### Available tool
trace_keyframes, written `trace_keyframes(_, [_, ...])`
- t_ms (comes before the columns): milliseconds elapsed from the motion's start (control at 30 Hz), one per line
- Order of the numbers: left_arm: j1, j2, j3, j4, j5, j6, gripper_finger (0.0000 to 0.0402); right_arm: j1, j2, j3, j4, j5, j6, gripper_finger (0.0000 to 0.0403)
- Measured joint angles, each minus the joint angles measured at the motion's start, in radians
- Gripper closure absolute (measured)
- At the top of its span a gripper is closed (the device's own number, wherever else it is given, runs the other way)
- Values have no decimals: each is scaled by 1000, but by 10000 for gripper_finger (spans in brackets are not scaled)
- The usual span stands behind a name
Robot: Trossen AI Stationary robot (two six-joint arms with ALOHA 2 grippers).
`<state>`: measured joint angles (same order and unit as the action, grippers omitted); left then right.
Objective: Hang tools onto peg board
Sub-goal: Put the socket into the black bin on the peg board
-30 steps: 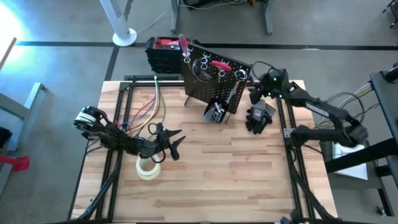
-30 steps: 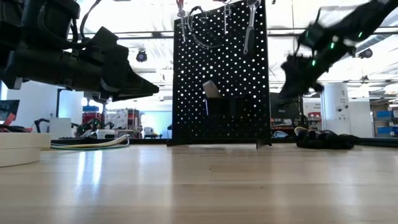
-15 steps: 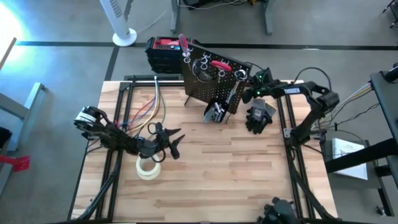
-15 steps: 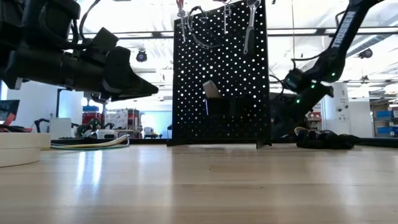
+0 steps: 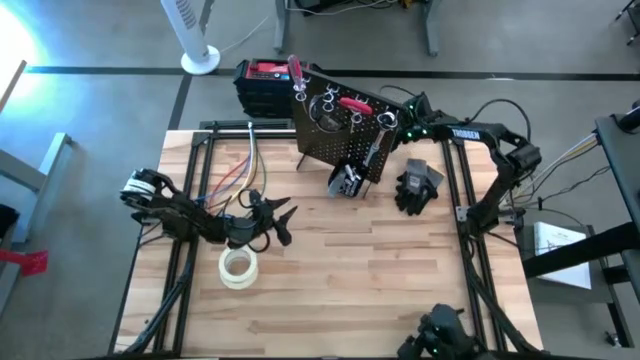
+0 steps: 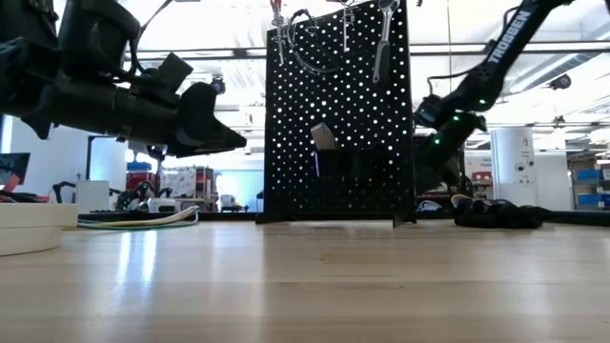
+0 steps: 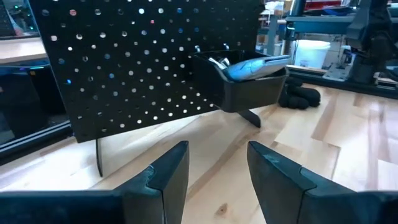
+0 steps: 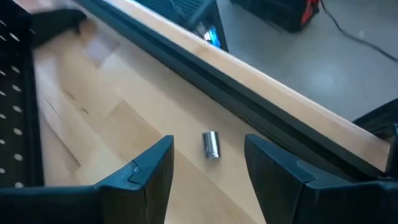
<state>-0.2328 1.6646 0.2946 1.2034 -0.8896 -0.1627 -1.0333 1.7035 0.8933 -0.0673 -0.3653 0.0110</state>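
Observation:
The black peg board [image 5: 345,125] stands upright at the table's far middle. A red-handled tool [image 5: 353,103], another red-handled tool [image 5: 297,75] and a grey wrench [image 5: 375,150] hang on it. Its small black bin [image 7: 245,87] holds bits. My left gripper [image 5: 282,214] is open and empty above the table, left of the board and pointing at it [image 7: 217,168]. My right gripper [image 5: 410,108] is open and empty by the board's right end, near the far edge. A short silvery bit [image 8: 211,144] lies on the table between its fingers' line of sight.
Black gloves [image 5: 418,187] lie right of the board. A whitish tape roll [image 5: 237,268] lies near my left gripper. A red-and-black box [image 5: 262,80] stands behind the board's left end. Coloured cables [image 5: 245,170] lie at the far left.
My right gripper has come down toward the table by the peg board's right end, its arm folding in. My left gripper has moved a little toward the peg board. Both stay open.

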Motion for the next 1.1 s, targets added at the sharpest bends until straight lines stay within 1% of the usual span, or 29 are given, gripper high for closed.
trace_keyframes(133, [12,0,4,1,19,-2,248,18,47,114,-162,53,-41,219])
trace_keyframes(333, [13,0,4,-1,38,-4,248,44,137,247,-325,50,-57,220])
trace_keyframes(433, [13,0,4,-3,38,-3,248,60,196,303,-411,50,-79,228])
trace_keyframes(633, [12,0,4,-34,38,-3,248,69,285,363,-437,51,-87,249])
trace_keyframes(833, [13,0,4,-71,37,-3,248,70,329,410,-453,54,-83,254])
trace_keyframes(967, [16,0,4,-78,36,-3,248,75,338,429,-475,110,-91,259])
trace_keyframes(1033, [18,0,4,-79,35,-3,248,75,339,432,-489,132,-104,273])
trace_keyframes(1100, [19,0,4,-80,35,-3,248,75,339,432,-502,159,-113,296])
